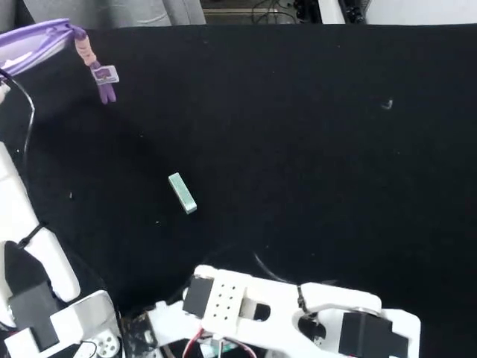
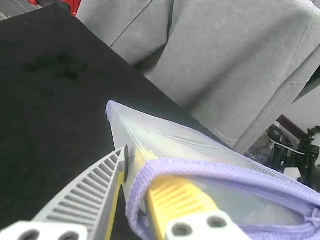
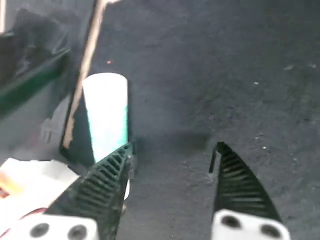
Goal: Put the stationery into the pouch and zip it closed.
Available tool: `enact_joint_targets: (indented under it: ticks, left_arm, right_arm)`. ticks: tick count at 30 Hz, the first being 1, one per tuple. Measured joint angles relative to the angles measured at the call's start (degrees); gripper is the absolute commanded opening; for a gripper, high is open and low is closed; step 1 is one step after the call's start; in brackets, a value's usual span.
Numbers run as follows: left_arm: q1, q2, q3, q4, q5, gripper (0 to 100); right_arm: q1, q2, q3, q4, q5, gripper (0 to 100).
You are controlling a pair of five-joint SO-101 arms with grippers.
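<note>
A translucent pouch (image 1: 33, 41) with a purple zipper edge is held up over the table's far left corner. A small purple charm (image 1: 104, 74) dangles from its zipper. My left gripper (image 2: 134, 160) is shut on the pouch (image 2: 200, 150), with the grey and yellow fingers clamped over the purple zipper band. A mint-green eraser (image 1: 182, 192) lies flat on the black cloth, left of centre. My right gripper (image 3: 174, 146) is open just above the cloth with nothing between its black fingers. A white and green block (image 3: 106, 117) stands beside one fingertip, outside the gap.
The right arm (image 1: 283, 309) is folded low at the table's front edge, and the left arm's white body (image 1: 30, 253) runs along the left side. Grey fabric (image 2: 225, 60) hangs behind the table. Black cloth (image 1: 335, 164) covers the table.
</note>
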Motion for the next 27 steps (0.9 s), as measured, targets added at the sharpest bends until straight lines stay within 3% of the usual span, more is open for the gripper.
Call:
enact_joint_targets:
  ticks: [10,16,27]
  left_arm:
    - [0.00,0.00,0.00,0.00,0.00,3]
    - [0.00,0.00,0.00,0.00,0.00,3]
    - [0.00,0.00,0.00,0.00,0.00,3]
  right_arm:
    - [10.46,0.00,-6.07,3.43,3.69,24.0]
    - [5.27,0.00,-8.26,14.07,3.78,23.7]
    - [1.05,0.00,-7.82,13.98,3.78,24.0]
